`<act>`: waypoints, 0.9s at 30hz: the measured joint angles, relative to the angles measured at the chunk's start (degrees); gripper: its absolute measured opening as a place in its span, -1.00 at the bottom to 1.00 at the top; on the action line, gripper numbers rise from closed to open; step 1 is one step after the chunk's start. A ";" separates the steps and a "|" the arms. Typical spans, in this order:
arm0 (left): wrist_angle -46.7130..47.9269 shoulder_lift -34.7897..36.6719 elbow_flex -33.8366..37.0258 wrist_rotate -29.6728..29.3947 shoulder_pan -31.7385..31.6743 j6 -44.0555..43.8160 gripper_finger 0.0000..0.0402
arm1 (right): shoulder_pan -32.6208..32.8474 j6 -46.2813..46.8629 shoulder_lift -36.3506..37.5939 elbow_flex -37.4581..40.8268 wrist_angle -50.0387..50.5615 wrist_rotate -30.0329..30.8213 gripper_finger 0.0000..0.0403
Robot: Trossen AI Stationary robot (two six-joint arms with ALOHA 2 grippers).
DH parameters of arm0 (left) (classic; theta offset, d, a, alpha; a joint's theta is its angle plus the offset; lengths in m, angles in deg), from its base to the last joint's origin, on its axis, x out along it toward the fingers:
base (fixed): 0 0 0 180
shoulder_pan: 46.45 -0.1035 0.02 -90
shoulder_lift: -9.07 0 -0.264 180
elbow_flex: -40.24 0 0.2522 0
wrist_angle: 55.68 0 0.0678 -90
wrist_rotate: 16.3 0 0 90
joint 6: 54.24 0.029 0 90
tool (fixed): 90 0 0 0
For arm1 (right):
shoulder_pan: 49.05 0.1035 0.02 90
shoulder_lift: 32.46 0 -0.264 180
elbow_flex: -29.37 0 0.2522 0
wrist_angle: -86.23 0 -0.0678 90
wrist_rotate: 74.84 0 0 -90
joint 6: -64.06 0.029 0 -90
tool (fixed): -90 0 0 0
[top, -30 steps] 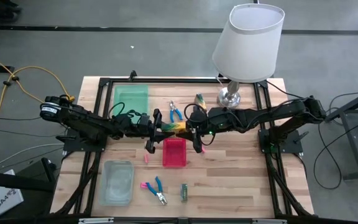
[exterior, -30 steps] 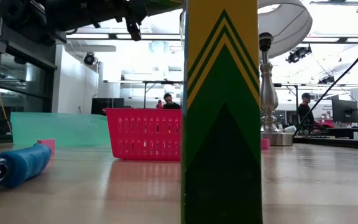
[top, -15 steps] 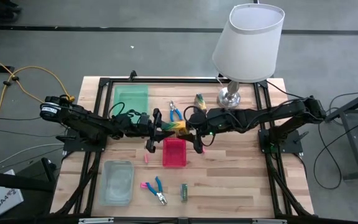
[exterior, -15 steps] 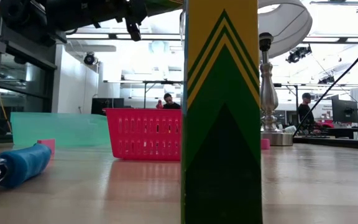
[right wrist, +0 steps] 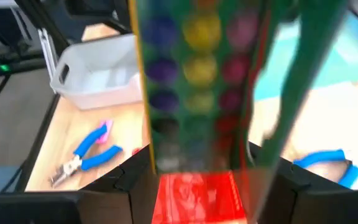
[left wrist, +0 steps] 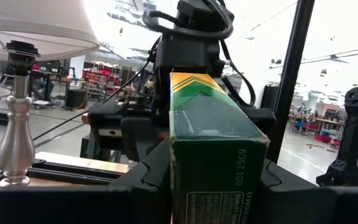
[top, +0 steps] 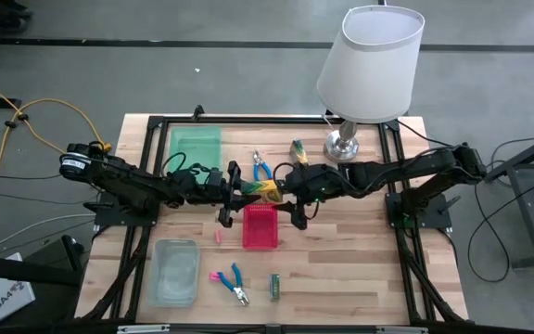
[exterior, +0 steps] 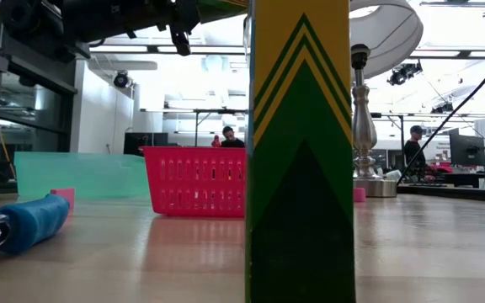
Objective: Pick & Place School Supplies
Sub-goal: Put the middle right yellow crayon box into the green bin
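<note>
Both my arms are extended high above the table's middle, reaching toward each other, and they meet above the far end of the red mesh basket (top: 260,227). My left gripper (top: 248,191) and my right gripper (top: 284,188) face each other with one green-and-yellow cardboard box (top: 267,189) between them.

Left arm: stretched from the table's left edge, wrist level. In the left wrist view the box (left wrist: 213,146) sits lengthwise between my two dark fingers (left wrist: 148,177), which are closed against its sides, its printed end toward the camera.

Right arm: stretched from the right edge, passing in front of the lamp base (top: 341,145). In the right wrist view the box (right wrist: 194,81) is in the gap between my fingers (right wrist: 132,180), held upright in that picture, with the red basket (right wrist: 197,196) directly beneath. These fingers are opening to release the box, so only my left pincer grips it.

Other supplies on the table:
- A second box (top: 274,286) near the front edge, standing close to the low camera (exterior: 301,151).
- Blue-handled pliers (top: 260,167) beyond the grippers.
- Blue-handled pliers and a pink eraser beside the clear plastic bin (top: 175,272).
- Pink eraser (top: 219,237) left of the basket.
- The green tray (top: 197,148) lies at the far left.
</note>
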State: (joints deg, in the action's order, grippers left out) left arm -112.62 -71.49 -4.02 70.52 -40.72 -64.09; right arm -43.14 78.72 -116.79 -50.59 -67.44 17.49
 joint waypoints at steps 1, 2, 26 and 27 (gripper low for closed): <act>0.26 0.00 0.00 0.00 0.00 -0.03 -0.48 | 0.00 0.31 0.00 0.00 0.62 -0.34 -0.02; 0.61 0.00 0.00 0.00 0.00 -0.11 -0.48 | 0.00 0.37 0.00 0.00 1.02 -0.93 -0.02; 27.39 15.83 0.07 -6.26 -0.10 2.56 -0.48 | 0.00 0.35 3.78 -0.13 6.54 -2.21 -0.02; 29.38 17.40 0.07 -6.30 -0.11 2.55 -0.48 | 0.00 0.66 3.77 -0.12 7.51 -2.25 -0.02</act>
State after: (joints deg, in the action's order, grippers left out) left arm -83.24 -54.09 -3.95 64.22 -40.83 -61.53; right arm -43.14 79.38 -113.02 -50.71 -59.93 15.24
